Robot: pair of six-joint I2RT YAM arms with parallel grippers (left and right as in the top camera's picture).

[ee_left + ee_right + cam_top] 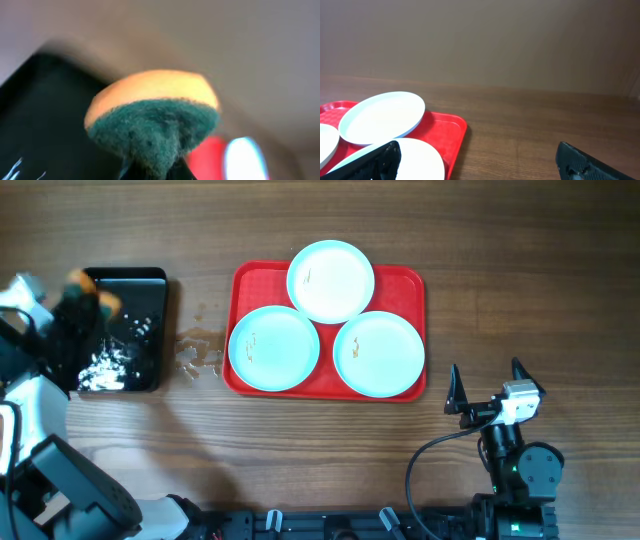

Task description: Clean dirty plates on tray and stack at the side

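Three pale plates lie on the red tray (404,282): one at the back (331,280), one at the front left (274,347), one at the front right (379,353), each with small brown smudges. My left gripper (85,305) is shut on a yellow and green sponge (152,112) above the black tray (150,290), well left of the red tray. My right gripper (488,382) is open and empty, just right of the red tray's front right corner. The right wrist view shows the red tray (451,131) and three plates (382,116).
The black tray holds water with white glints (105,370). Small wet spots (198,355) lie on the wooden table between the two trays. The table's front edge runs below both arms.
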